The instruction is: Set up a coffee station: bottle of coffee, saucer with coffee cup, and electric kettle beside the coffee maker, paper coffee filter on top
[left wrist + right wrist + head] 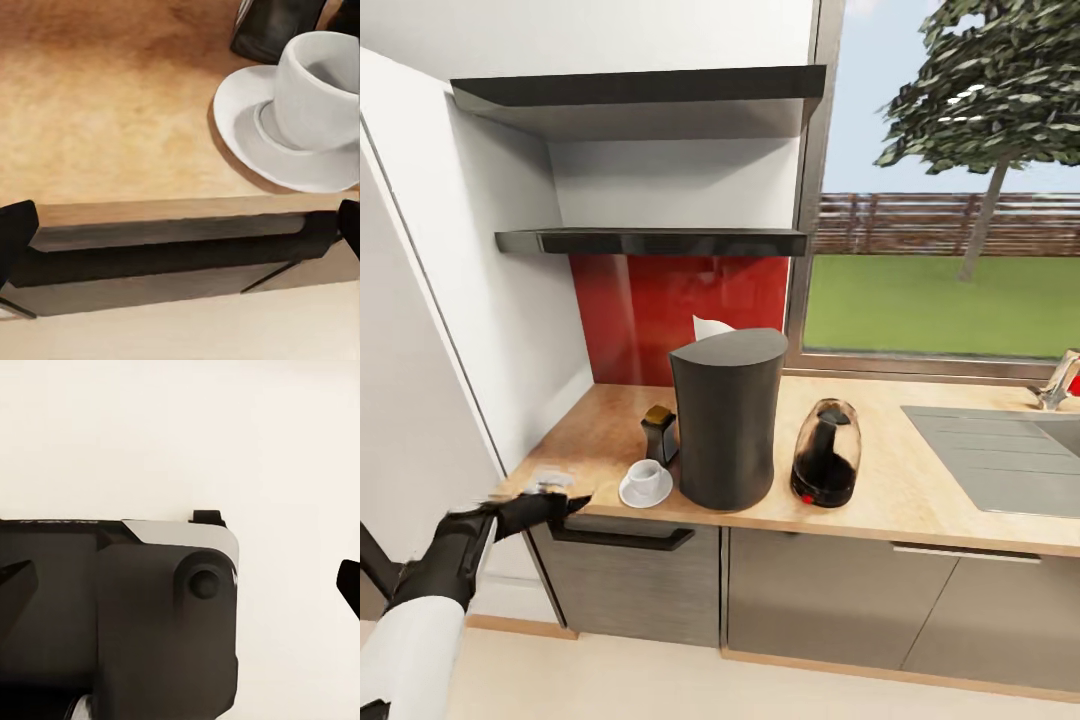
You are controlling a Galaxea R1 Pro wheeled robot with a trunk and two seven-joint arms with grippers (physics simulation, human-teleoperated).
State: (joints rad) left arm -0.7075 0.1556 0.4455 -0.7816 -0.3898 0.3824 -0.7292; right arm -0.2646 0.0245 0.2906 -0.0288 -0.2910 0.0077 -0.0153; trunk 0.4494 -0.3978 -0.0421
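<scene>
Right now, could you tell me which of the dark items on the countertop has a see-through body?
The electric kettle, right of the tall coffee maker: its clear dome sits on a black base, whereas the coffee maker and the small coffee bottle are opaque.

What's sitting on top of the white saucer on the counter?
A white coffee cup stands upright on the round white saucer. The wrist view shows its interior shadowed; whether it holds anything cannot be seen.
</scene>
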